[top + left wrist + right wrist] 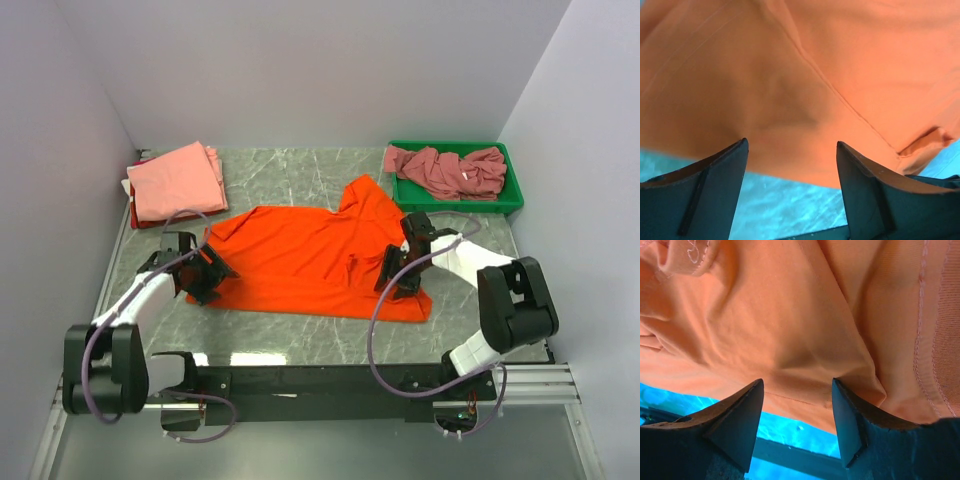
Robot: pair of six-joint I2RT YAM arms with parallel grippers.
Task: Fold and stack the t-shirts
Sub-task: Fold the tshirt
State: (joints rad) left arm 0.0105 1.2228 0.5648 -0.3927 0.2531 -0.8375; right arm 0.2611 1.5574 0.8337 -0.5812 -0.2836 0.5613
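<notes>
The task looks to be at an early to middle stage. One light salmon-pink cloth t-shirt (178,180) lies folded in the far left corner of the grey-green marbled table (300,175). A darker red edge shows beneath it, but whether that is another folded shirt cannot be told. The bright orange short-sleeved cloth t-shirt (300,265) is spread out across the middle of the table with its near side folded over, its lower hem towards the left and one sleeve pointing at the far edge. The dusty rose-mauve cloth t-shirts (445,170) sit crumpled in a heap inside the green plastic bin (512,200) at the far right corner, so they have yet to be taken out, folded and stacked. The left gripper (207,277) is down at the left side of the orange shirt and the right gripper (396,275) at its right side. In both wrist views the jaws stand apart with nothing between them, orange cloth just past the tips and bare table below. The first fold of the orange shirt appears already made.
</notes>
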